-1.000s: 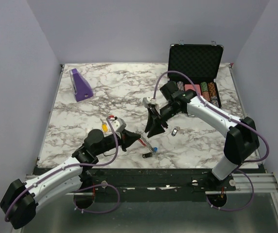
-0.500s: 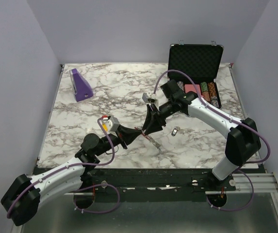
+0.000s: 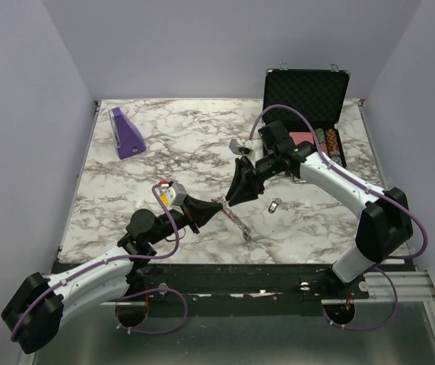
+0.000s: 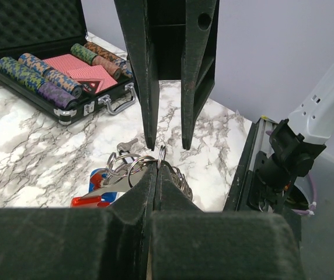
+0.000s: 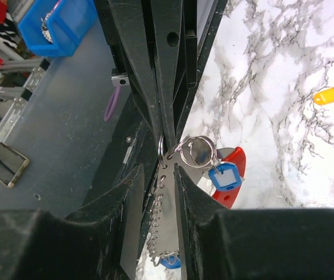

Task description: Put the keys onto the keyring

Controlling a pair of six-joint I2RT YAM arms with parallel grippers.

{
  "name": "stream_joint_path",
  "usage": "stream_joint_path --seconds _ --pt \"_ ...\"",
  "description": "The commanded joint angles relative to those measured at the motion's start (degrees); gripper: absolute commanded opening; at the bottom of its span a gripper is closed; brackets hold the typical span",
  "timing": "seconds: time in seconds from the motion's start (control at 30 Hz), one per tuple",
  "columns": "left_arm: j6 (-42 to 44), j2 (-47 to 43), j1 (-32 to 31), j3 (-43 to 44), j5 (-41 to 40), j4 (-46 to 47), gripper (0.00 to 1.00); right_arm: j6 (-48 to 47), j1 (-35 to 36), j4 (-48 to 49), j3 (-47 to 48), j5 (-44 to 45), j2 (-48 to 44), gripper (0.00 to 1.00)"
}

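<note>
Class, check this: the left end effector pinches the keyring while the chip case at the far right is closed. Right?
No: the case stands open, as the top view shows. The left end effector does pinch the keyring.

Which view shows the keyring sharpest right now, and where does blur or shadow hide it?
Right wrist: sharpest, with the keyring and a blue key crisp; only the right gripper is soft and dark. Left wrist: the rings are in focus, but the left gripper is a blurred black mass covering their lower part. Top external: even light, no glare, keyring too small to read.
</note>
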Motion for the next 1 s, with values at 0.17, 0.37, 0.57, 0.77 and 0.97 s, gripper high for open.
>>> stream_joint_path --seconds 0.17,0.37,0.57,0.77,0.97 --pt "-1.4 0.5 -0.2 0.7 -0.2 4.6 0.0 4.8 -0.1 5.1 -2.8 -3.0 -0.8 0.34" --pt "-1.7 1.7 -0.2 1.0 0.0 5.3 0.0 6.9 0.1 7.2 -3.7 -4.1 -1.0 0.3" --pt "-2.0 2.8 -0.2 1.4 -0.3 5.6 0.0 7.3 0.7 7.9 -4.0 -3.7 -0.8 0.26" --pt "-2.1 2.8 -0.2 1.8 -0.7 5.3 0.0 7.9 1.1 8.7 -4.3 -1.0 -0.6 0.21" --pt "-2.1 2.9 -0.2 1.8 -0.9 4.8 0.0 8.2 1.4 9.0 -4.1 0.7 -0.6 0.01"
